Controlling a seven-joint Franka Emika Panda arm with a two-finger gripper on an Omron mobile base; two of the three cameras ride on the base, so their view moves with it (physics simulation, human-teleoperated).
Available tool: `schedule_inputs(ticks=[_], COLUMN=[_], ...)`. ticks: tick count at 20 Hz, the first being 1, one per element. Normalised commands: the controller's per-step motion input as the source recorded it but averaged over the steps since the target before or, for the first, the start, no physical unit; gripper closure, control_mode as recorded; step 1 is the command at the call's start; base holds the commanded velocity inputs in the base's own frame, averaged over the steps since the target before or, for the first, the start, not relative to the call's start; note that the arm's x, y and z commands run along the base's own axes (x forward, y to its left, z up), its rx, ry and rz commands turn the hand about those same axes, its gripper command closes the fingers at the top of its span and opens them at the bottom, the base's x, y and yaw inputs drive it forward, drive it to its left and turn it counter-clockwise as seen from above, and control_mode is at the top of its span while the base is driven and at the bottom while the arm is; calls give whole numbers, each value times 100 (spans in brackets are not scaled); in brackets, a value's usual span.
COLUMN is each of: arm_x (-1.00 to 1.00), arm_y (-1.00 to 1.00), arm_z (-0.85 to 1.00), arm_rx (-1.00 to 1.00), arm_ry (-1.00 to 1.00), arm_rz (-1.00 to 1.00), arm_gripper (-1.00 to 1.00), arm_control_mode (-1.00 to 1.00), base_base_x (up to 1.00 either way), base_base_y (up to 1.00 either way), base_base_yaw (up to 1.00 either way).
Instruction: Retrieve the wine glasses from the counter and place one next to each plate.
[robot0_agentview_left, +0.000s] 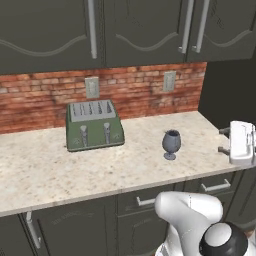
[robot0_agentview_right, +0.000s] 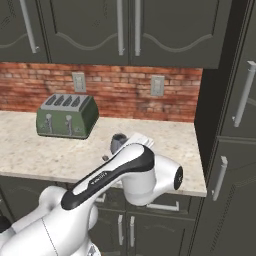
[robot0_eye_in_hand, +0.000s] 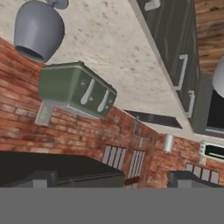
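One squat, dark grey-blue wine glass (robot0_agentview_left: 171, 144) stands upright on the beige speckled counter (robot0_agentview_left: 50, 170), right of centre. My gripper (robot0_agentview_left: 221, 140) hovers level with the glass, to its right and a short gap away. Its dark fingers (robot0_agentview_left: 223, 131) point at the glass and stand wide open with nothing between them. In the right base view my arm covers most of the glass (robot0_agentview_right: 118, 140). The hand view is rolled over, so the glass (robot0_eye_in_hand: 38, 30) hangs at the upper left, off the line between the fingertips (robot0_eye_in_hand: 40, 178). The plates are out of view.
A green toaster (robot0_agentview_left: 94, 126) sits on the counter left of the glass, against the red brick wall (robot0_agentview_left: 40, 97). Dark upper cabinets (robot0_agentview_left: 145, 30) hang overhead. A tall dark cabinet (robot0_agentview_right: 235, 125) closes the counter's right end.
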Motion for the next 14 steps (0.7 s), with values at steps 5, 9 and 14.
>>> schedule_inputs(ticks=[5, 9, 14], arm_x=[22, 31, 24], arm_y=[-2, 0, 0], arm_z=[-24, -32, -32], arm_rx=[0, 0, 0], arm_ry=[9, 13, 8], arm_rz=[0, 0, 0], arm_gripper=[-100, -100, -100], arm_control_mode=[-100, -100, -100], base_base_x=[0, 0, 0], base_base_y=[0, 0, 0], base_base_yaw=[0, 0, 0])
